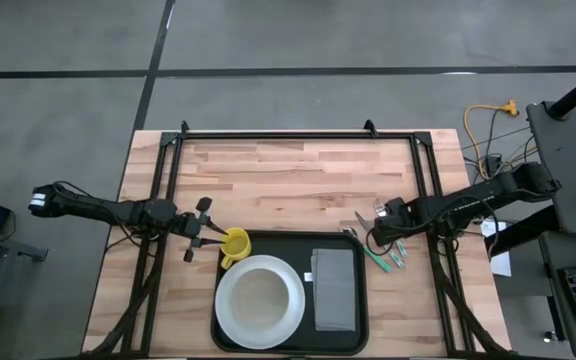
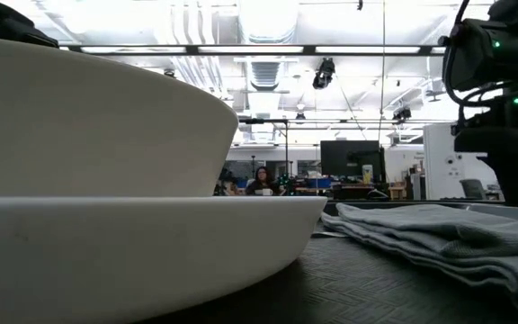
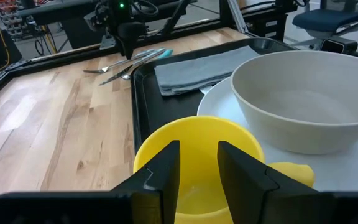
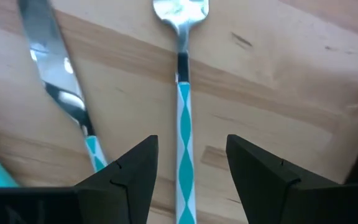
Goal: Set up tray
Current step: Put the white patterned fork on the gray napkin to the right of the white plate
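A butcher-block table [image 1: 288,170] stands on a grey floor; across it the low view shows an open workshop with strip lights, monitors and a seated person far off.

The black tray [image 1: 268,243] lies at the table's near-middle edge, its long side running left to right. On it a white plate [image 1: 230,318] carries a white bowl [image 1: 260,297] on the left half, a folded grey napkin [image 1: 334,290] lies lengthwise on the right half, and a yellow cup [image 1: 236,243] stands in the far-left corner, just beside the plate.

The left gripper [image 3: 197,165] is at that cup: its fingers are both over the cup's opening, with no rim between them, narrowly set. They are not pinching it.

The cutlery is off the tray, on bare wood just beyond its right edge. The right gripper [image 4: 188,165] hovers over it with jaws part open and holding nothing. A teal-handled fork [image 4: 184,130] runs straight between the fingers, handle toward the wrist, so the jaws sit crosswise to it. A teal-handled knife [image 4: 64,87] lies beside it at a slant. The right arm is far nearer these, and a straight descent looks sufficient to grasp the fork.
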{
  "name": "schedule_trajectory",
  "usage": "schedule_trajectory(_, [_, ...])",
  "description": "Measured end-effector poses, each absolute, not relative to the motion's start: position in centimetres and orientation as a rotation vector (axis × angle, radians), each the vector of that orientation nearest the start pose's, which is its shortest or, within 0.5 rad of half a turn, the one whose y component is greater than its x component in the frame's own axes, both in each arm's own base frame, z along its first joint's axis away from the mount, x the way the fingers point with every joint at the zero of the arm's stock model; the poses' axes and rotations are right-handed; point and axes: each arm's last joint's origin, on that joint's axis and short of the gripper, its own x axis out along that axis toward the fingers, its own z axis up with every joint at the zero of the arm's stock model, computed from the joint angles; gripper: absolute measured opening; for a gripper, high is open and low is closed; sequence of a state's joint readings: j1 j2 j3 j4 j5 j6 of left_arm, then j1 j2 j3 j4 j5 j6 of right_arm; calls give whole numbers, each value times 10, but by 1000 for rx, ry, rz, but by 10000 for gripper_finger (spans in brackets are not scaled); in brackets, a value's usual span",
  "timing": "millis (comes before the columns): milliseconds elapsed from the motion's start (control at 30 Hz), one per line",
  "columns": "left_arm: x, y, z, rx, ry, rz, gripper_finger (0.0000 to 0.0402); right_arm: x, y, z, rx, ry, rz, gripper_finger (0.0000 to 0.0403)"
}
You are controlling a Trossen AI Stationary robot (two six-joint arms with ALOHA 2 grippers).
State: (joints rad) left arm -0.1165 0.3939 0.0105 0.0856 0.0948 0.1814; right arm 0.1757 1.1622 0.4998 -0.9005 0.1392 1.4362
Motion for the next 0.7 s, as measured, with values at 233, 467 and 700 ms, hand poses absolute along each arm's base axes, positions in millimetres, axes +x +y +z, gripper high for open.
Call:
schedule_trajectory(233, [117, -16, 141, 183, 278, -236, 94, 142, 22, 141, 902, 1271, -1027, 185])
schedule_trajectory(467, [117, -16, 141, 183, 278, -236, 94, 146, 23, 135, 853, 1310, -1006, 185])
schedule_trajectory(700, [117, -16, 141, 183, 278, -236, 94, 147, 24, 133, 856, 1338, -1020, 177])
